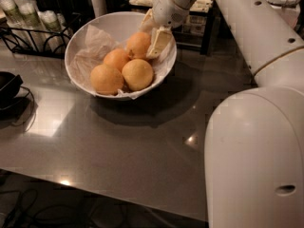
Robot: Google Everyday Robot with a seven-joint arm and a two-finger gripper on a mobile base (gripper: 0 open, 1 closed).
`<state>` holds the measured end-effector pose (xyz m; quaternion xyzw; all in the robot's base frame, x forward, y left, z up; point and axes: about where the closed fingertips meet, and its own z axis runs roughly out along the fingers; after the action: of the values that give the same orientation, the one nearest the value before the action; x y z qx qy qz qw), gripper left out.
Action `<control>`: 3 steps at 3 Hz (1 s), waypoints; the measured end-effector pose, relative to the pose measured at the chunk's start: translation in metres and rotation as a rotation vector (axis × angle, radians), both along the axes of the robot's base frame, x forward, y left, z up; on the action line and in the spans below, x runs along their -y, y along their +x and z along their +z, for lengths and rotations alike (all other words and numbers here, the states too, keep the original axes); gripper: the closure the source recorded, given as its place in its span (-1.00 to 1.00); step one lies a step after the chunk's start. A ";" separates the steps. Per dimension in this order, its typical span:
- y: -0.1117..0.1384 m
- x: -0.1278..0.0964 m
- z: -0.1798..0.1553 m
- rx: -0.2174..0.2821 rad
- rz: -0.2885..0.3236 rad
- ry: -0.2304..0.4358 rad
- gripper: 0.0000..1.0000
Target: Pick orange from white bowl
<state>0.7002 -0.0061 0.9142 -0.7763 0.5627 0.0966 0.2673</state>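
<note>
Orange (137,43) at the back of the white bowl (118,23), with the gripper (155,42) beside it
The orange is seen on the crumpled paper liner (95,42), behind three other oranges (137,74). The gripper is placed against its right side, inside the bowl's far rim. The claw is partly open. The bowl is set on a grey table (118,146).

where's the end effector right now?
Camera view, upper centre: the end effector is down inside the white bowl at its far picture-right side, right beside the rearmost orange.
</note>
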 end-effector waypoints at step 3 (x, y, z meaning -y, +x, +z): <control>0.002 -0.019 -0.008 -0.002 0.084 -0.029 -0.06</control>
<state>0.7025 0.0131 0.9057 -0.8028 0.5313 0.1001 0.2513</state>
